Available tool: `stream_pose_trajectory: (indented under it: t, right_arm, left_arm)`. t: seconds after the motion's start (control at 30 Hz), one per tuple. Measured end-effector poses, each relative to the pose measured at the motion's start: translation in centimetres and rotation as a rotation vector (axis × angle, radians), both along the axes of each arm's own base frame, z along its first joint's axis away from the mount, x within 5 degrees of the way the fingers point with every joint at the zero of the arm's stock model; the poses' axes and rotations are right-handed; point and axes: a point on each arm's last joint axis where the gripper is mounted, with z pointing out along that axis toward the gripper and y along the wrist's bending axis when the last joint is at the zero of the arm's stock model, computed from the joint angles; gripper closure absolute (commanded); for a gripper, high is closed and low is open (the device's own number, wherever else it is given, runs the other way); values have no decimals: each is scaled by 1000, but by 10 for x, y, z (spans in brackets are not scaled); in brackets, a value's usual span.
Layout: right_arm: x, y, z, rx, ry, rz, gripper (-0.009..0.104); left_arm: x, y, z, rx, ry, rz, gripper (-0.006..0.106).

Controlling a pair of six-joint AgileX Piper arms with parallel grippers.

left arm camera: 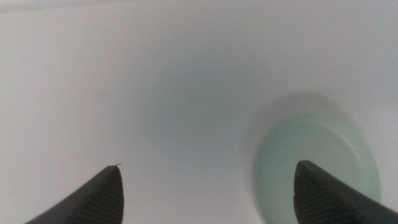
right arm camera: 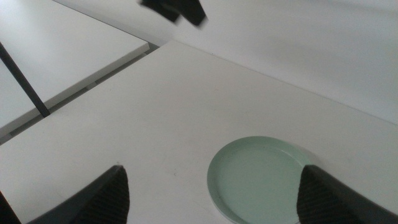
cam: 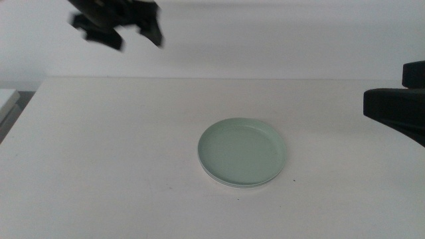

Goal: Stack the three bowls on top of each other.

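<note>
The mint green bowl (cam: 243,151) lies upright near the middle of the white table (cam: 119,153). A thin white rim (cam: 239,186) shows under its near edge, so it rests on the white bowl. The grey bowl is hidden. My left gripper (cam: 138,38) hangs high above the table's far left, open and empty, well away from the stack. Its wrist view shows the green bowl (left arm camera: 311,149) beyond the wide-apart jaws (left arm camera: 208,167). My right gripper (cam: 392,106) waits at the right edge, open and empty (right arm camera: 212,168), with the green bowl (right arm camera: 261,177) ahead of it.
A second white surface (cam: 6,99) adjoins the table's left edge; it also shows in the right wrist view (right arm camera: 62,50), with a dark pole (right arm camera: 25,78). The left gripper shows blurred in the right wrist view (right arm camera: 174,9). A white wall stands behind.
</note>
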Motion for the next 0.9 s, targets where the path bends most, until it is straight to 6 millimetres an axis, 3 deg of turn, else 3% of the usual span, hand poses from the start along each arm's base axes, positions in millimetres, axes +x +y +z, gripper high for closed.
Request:
stream_pose_trajectory:
  t: [0.13, 0.27, 0.47, 0.7, 0.9]
  right_arm:
    - [0, 0, 0, 0, 0, 0, 2]
    - [1, 0, 2, 22, -15, -14, 2]
    - [5, -2, 7, 56, -64, -57, 2]
    - [12, -7, 10, 129, -56, -169, 2]
    - [38, -24, -3, 50, 5, -393, 2]
  left_arm:
    - [-28, 37, 36, 17, -81, 68, 7]
    - [-72, 74, 50, 30, -121, 157, 7]
    - [-149, 115, 28, 32, -205, 299, 7]
    - [-224, 107, -6, 21, -392, 334, 7]
    - [-255, 87, -20, 22, -510, 222, 7]
